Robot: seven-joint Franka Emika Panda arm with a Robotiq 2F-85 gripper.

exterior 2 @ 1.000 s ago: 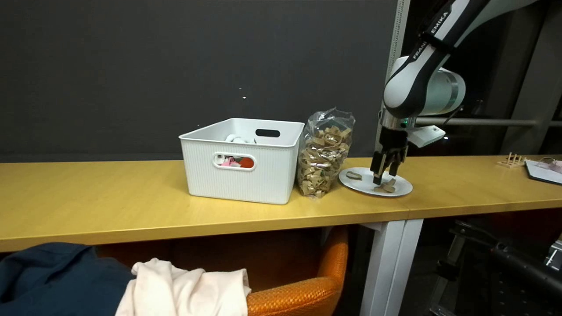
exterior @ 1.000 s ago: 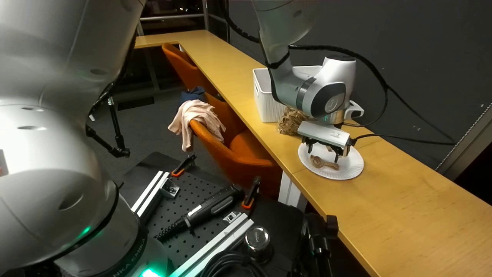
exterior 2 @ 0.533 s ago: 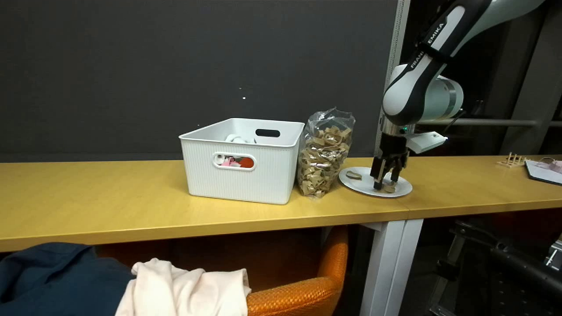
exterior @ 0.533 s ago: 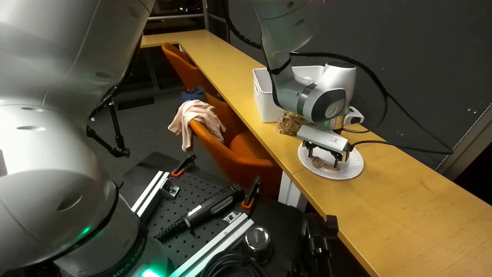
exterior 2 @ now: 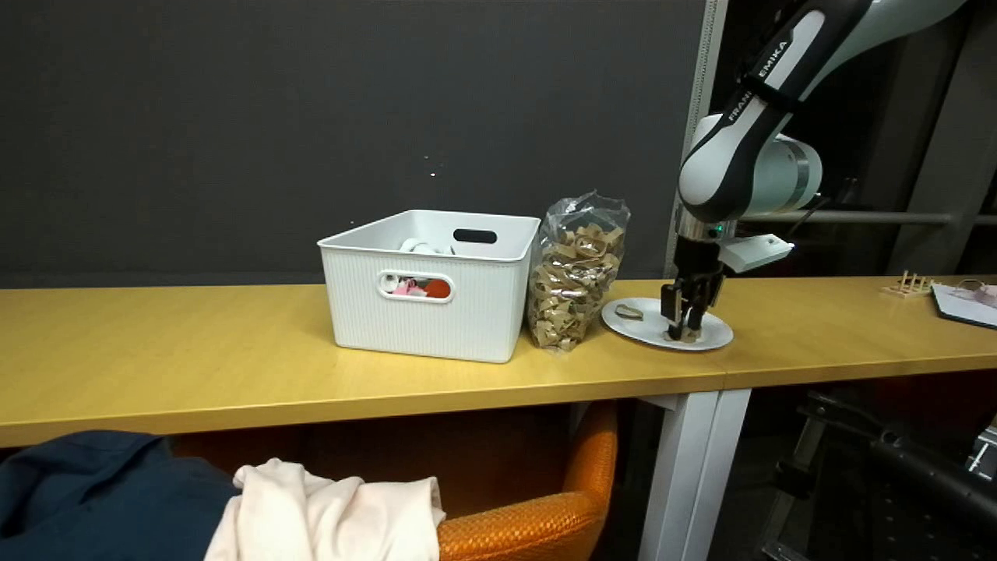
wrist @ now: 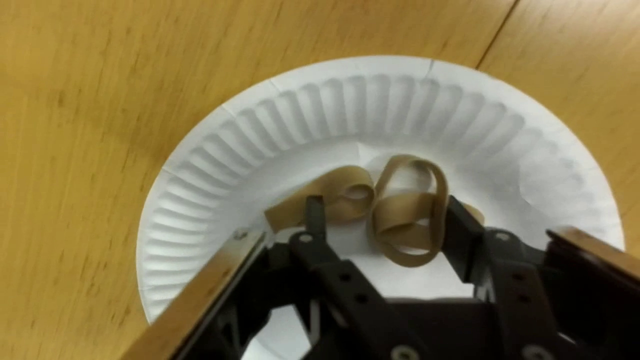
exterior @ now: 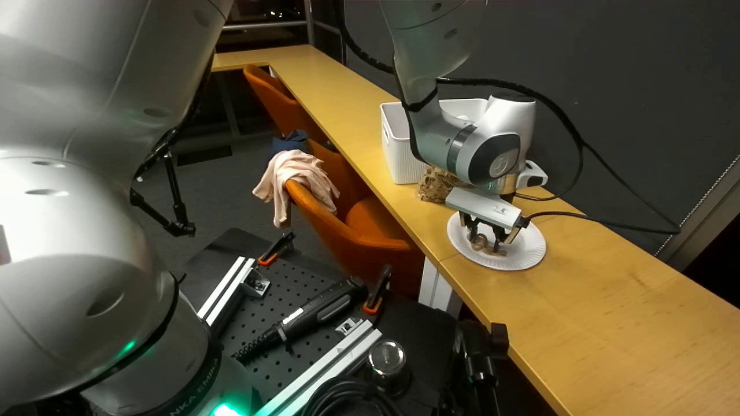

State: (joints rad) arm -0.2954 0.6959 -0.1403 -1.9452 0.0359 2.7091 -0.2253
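Left to right along your bench (exterior 2: 171, 343) in an exterior view stand the ribbed white basket (exterior 2: 424, 335), then the clear bag of tan rubber bands (exterior 2: 572, 288), then the paper plate (exterior 2: 639, 332), with one loose rubber band (exterior 2: 628, 312) towards its left. Farther right on the plate, your tool (wrist: 386, 216) has its two fingers apart, looped rubber bands (wrist: 402, 210) between them; whether either finger touches them is hard to judge. The reach looks done; a firm grip seems not yet made.
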